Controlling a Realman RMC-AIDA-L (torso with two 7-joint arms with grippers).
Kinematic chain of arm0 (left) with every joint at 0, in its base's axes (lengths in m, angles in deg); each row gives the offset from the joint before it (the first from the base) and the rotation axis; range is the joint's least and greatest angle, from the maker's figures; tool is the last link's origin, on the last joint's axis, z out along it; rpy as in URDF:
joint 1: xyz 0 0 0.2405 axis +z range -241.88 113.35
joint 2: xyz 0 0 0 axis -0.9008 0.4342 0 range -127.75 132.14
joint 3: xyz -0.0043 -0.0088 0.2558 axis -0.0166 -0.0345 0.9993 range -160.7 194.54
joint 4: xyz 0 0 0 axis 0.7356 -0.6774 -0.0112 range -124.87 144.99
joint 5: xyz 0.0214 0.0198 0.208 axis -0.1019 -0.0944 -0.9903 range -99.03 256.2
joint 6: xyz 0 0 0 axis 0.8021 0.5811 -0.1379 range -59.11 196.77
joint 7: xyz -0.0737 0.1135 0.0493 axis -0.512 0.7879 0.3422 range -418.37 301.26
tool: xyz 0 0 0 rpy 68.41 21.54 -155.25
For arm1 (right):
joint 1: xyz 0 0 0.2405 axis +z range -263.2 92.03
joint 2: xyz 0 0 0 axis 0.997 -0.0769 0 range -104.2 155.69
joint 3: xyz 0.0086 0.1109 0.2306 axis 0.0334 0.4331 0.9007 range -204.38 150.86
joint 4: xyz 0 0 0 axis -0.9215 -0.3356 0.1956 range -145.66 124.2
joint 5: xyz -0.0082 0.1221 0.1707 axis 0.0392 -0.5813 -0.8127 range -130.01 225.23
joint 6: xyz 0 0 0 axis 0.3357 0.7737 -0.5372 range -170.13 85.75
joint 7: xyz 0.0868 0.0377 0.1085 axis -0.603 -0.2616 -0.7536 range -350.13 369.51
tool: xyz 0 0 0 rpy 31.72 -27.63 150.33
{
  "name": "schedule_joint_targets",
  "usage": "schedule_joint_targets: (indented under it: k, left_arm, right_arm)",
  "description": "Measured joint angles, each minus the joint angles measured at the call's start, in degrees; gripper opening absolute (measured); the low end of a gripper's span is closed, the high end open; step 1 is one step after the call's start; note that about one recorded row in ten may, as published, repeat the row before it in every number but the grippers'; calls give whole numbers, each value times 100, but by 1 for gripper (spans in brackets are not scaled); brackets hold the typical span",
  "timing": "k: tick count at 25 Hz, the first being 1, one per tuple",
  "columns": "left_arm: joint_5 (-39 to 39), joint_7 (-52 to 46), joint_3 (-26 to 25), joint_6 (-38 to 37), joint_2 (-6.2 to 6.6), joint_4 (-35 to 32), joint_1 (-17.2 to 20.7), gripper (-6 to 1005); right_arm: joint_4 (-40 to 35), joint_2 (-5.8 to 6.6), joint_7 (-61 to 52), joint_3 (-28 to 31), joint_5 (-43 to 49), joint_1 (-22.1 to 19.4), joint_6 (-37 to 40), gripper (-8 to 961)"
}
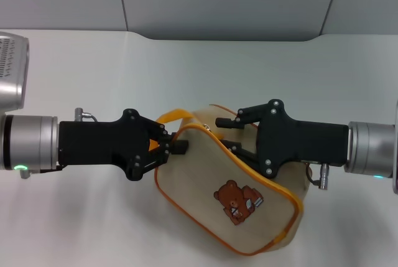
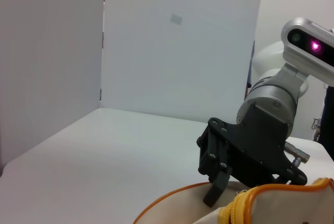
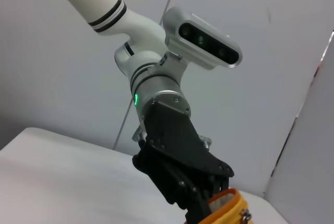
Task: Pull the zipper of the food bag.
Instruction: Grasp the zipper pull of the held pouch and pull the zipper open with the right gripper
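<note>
Head view shows one food bag [image 1: 239, 208] on the white table [image 1: 93, 74], with two grippers at it, one from each side. The bag lies tilted, its long axis running from the far left to the near right, bear print facing up. One zipper [image 1: 239, 158] runs along the bag's upper edge on that same slant; its small metal pull tab can be seen between the two grippers. An orange loop handle [image 1: 169, 116] arches at the bag's far left end.

The left gripper [image 1: 177, 147] reaches in from the left, its jaws drawn nearly together on the bag's far left end at the orange edge. The right gripper [image 1: 225, 131] comes from the right, its jaws partly open over the bag's far edge, the near finger touching the zipper line and the far finger free above the fabric.
</note>
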Motion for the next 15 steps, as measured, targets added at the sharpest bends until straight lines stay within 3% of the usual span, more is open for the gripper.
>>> schedule_joint_targets:
  k: [15]
  left_arm:
    - [9, -2, -14, 0, -50, 1, -70, 59]
  right_arm:
    - [429, -4, 483, -58, -302, 154, -38, 243]
